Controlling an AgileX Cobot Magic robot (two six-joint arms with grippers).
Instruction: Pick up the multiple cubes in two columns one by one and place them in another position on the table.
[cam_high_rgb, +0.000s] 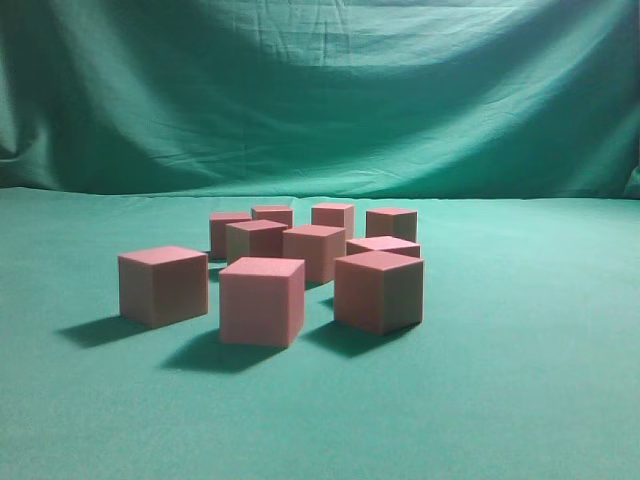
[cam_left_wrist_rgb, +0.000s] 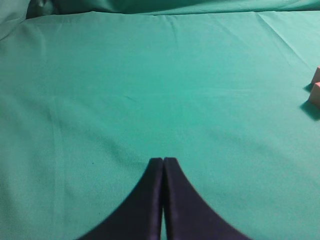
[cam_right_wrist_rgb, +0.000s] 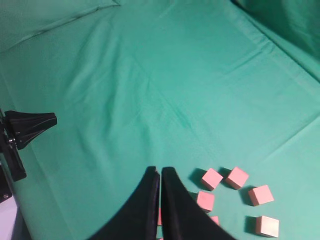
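Note:
Several salmon-pink cubes stand in a loose cluster on the green table (cam_high_rgb: 520, 380) in the exterior view. The nearest are a front cube (cam_high_rgb: 262, 300), a left one (cam_high_rgb: 163, 285) and a right one (cam_high_rgb: 379, 290). No gripper shows in that view. My right gripper (cam_right_wrist_rgb: 160, 171) hangs high over the cloth, shut with nothing gripped. Cubes (cam_right_wrist_rgb: 212, 178) (cam_right_wrist_rgb: 261, 195) lie below it to the right, and some are hidden behind its fingers. My left gripper (cam_left_wrist_rgb: 163, 160) is shut and empty above bare cloth. Two cube corners (cam_left_wrist_rgb: 315, 94) peek in at that view's right edge.
A draped green backdrop (cam_high_rgb: 320, 90) rises behind the table. In the right wrist view a black piece of equipment (cam_right_wrist_rgb: 27, 125) stands at the left edge of the cloth. Creased green cloth (cam_right_wrist_rgb: 165, 75) stretches beyond the cubes.

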